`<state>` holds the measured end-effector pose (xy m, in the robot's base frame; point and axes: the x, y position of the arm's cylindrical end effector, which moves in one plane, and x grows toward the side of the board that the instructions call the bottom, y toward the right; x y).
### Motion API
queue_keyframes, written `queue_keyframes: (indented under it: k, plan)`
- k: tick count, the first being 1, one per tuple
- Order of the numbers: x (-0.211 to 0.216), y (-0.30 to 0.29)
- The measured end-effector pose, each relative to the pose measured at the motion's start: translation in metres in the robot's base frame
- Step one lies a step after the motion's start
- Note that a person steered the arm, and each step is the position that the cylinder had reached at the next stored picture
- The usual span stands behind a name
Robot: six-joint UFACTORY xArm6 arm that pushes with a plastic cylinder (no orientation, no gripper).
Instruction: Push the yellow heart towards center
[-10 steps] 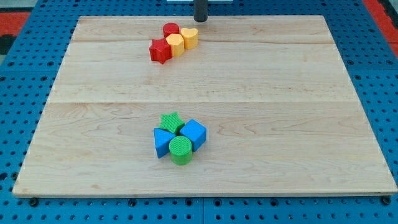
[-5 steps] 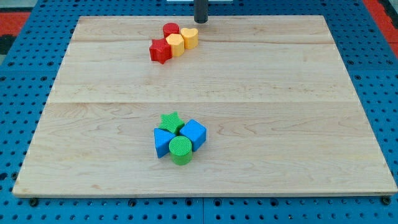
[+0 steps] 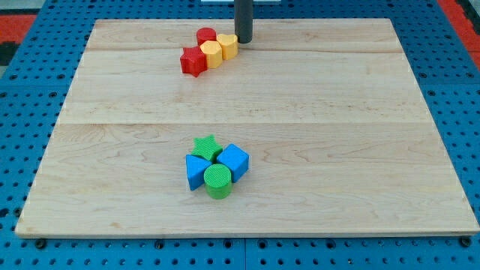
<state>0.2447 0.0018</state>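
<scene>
Two yellow blocks sit near the view's top in a tight cluster. The right one (image 3: 228, 46) looks like the heart, though its shape is hard to make out; the left one (image 3: 211, 54) looks hexagonal. A red cylinder (image 3: 205, 35) sits just above them and a red star (image 3: 193, 61) at the cluster's left end. My tip (image 3: 243, 40) stands right beside the right yellow block, on its right side, touching or nearly touching it.
A second cluster lies below the board's middle: a green star (image 3: 205, 146), a blue cube (image 3: 234, 161), another blue block (image 3: 197, 172) and a green cylinder (image 3: 217, 181). The wooden board (image 3: 360, 112) lies on a blue perforated table.
My tip has moved down the view from the board's top edge to the right side of the right yellow block. No block has visibly moved.
</scene>
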Motion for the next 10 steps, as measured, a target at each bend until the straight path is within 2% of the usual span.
queue_keyframes:
  k: [2, 6, 8, 9, 10]
  plan:
    - [0.000, 0.000]
    - [0.002, -0.068]
    - [-0.001, -0.074]
    - [-0.038, -0.074]
    - [-0.047, -0.124]
